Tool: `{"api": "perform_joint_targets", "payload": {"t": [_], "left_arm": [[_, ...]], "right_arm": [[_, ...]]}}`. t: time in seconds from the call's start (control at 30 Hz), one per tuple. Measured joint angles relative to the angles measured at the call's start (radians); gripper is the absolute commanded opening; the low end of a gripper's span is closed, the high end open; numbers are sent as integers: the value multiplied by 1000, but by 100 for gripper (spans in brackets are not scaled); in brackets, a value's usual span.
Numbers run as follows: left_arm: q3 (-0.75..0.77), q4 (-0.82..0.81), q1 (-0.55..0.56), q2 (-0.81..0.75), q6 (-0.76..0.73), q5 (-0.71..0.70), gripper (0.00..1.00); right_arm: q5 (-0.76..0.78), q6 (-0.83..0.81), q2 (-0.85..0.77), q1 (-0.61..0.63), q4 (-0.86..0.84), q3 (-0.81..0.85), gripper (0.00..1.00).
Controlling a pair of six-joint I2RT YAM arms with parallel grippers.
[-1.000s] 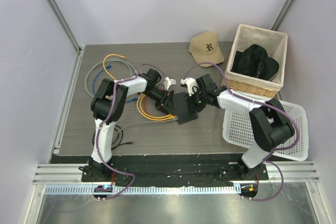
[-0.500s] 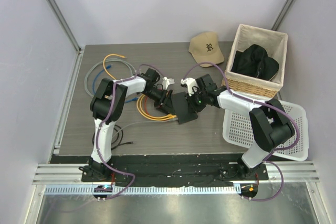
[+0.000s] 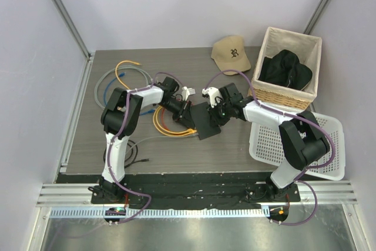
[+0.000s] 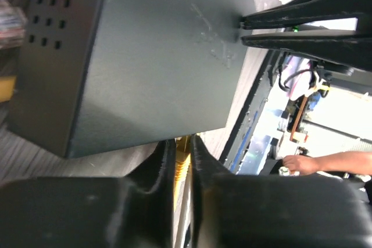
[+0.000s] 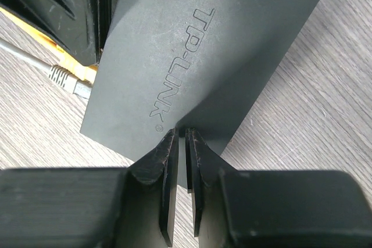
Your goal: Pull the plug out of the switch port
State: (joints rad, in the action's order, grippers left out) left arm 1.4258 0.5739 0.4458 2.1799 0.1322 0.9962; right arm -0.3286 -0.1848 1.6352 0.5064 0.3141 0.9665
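Observation:
The switch [image 3: 205, 123] is a flat black box lying mid-table; its TP-LINK lettering shows in the right wrist view [image 5: 192, 50]. My left gripper [image 3: 189, 111] is at its left edge. In the left wrist view the gripper [image 4: 182, 146] is shut on the yellow plug [image 4: 182, 161] right at the switch's side [image 4: 157, 56]. My right gripper [image 3: 212, 111] comes in from the right. In the right wrist view it [image 5: 186, 137] is shut with its tips on the switch's flat top. The port itself is hidden.
Yellow cable [image 3: 167, 127] loops left of the switch, beside a loose grey plug [image 5: 70, 82]. Grey and orange cables [image 3: 111, 77] lie at the back left. A tan cap [image 3: 231, 53], a wicker basket [image 3: 286, 95] with a black garment [image 3: 286, 69] and a white perforated tray [image 3: 329, 157] are on the right.

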Motion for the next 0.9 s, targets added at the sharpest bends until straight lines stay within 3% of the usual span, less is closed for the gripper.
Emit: {"api": "perform_joint_targets", "payload": {"t": [0.4, 0.7, 0.9], "left_arm": [[0, 0, -3, 2, -8, 22, 0], [2, 0, -3, 27, -16, 58, 0], [7, 6, -3, 31, -31, 73, 0]], "right_arm": [[-10, 9, 5, 0, 11, 14, 16], [-43, 57, 76, 8, 43, 176, 15], [-33, 66, 114, 39, 18, 131, 15]]}}
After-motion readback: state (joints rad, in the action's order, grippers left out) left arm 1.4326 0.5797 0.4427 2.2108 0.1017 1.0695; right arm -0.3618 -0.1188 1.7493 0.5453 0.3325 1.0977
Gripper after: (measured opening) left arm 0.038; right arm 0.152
